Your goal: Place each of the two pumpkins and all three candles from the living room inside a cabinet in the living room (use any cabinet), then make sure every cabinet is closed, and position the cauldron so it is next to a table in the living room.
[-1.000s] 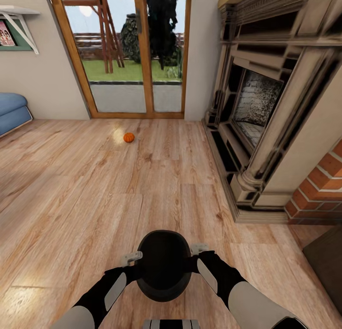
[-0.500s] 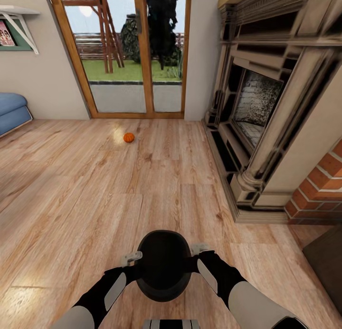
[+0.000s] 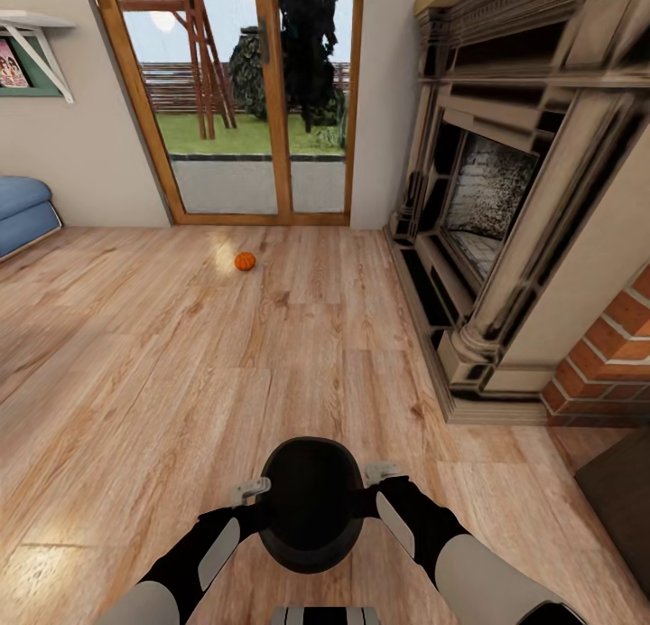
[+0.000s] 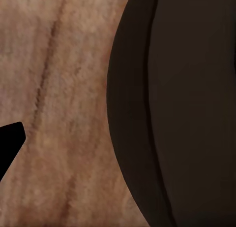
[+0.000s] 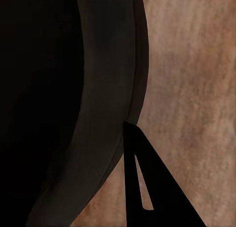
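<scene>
The black cauldron (image 3: 311, 503) hangs low in front of me in the head view, between both arms. My right gripper (image 3: 377, 471) grips its rim; in the right wrist view one finger (image 5: 157, 187) lies against the outside of the cauldron (image 5: 59, 99). My left gripper (image 3: 253, 491) sits at the opposite side. In the left wrist view its one visible finger (image 4: 10, 138) stands well apart from the cauldron (image 4: 187, 109) wall, and the other finger is hidden. One orange pumpkin (image 3: 245, 261) lies on the wood floor ahead, near the glass door. The candles are out of view.
An ornate carved fireplace (image 3: 506, 200) with a brick side fills the right. A glass patio door (image 3: 262, 110) is straight ahead and a blue sofa (image 3: 23, 211) sits at the far left. A dark-brown corner of furniture (image 3: 623, 494) shows at the lower right.
</scene>
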`<state>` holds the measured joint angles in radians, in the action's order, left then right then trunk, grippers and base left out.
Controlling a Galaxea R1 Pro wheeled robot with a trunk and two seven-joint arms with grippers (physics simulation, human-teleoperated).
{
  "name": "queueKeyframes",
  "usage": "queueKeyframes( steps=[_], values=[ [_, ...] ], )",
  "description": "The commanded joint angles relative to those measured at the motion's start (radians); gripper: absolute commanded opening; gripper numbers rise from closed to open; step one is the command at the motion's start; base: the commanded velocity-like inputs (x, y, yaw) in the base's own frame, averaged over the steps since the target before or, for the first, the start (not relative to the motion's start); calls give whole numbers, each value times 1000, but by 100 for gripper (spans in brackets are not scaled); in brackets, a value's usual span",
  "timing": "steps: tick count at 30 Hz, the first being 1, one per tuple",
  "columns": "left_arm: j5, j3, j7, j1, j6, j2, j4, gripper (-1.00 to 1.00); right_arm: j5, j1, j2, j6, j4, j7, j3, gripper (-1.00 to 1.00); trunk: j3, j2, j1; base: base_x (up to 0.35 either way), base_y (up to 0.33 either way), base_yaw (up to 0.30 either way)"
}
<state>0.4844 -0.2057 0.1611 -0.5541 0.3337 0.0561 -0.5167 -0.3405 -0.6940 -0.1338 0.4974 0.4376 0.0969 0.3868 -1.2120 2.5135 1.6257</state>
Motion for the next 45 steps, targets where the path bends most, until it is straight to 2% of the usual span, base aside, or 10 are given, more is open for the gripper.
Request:
queueKeyframes(
  steps=[1,7,8,36,39,45],
  values=[
    [0,-4,9,0,4,-1,24,100,-47,1,-4,1,1,-20,7,-100,-1,0,0,0,0,0],
    [0,-4,9,0,4,-1,24,100,-48,1,-4,1,1,-20,7,-100,-1,0,0,0,0,0],
    [0,-4,9,0,4,-1,24,-100,-48,1,-4,1,2,-20,7,-100,-1,0,0,0,0,0],
    [0,-4,9,0,4,-2,23,-100,-48,1,-4,1,4,-20,7,-100,-1,0,0,0,0,0],
    [0,-4,9,0,4,-2,23,-100,-48,1,-4,1,4,-20,7,-100,11,-1,-1,0,0,0],
    [-1,-4,9,0,4,-2,23,-100,-48,1,-4,1,4,-20,7,-100,11,-1,-1,0,0,0]
  ],
)
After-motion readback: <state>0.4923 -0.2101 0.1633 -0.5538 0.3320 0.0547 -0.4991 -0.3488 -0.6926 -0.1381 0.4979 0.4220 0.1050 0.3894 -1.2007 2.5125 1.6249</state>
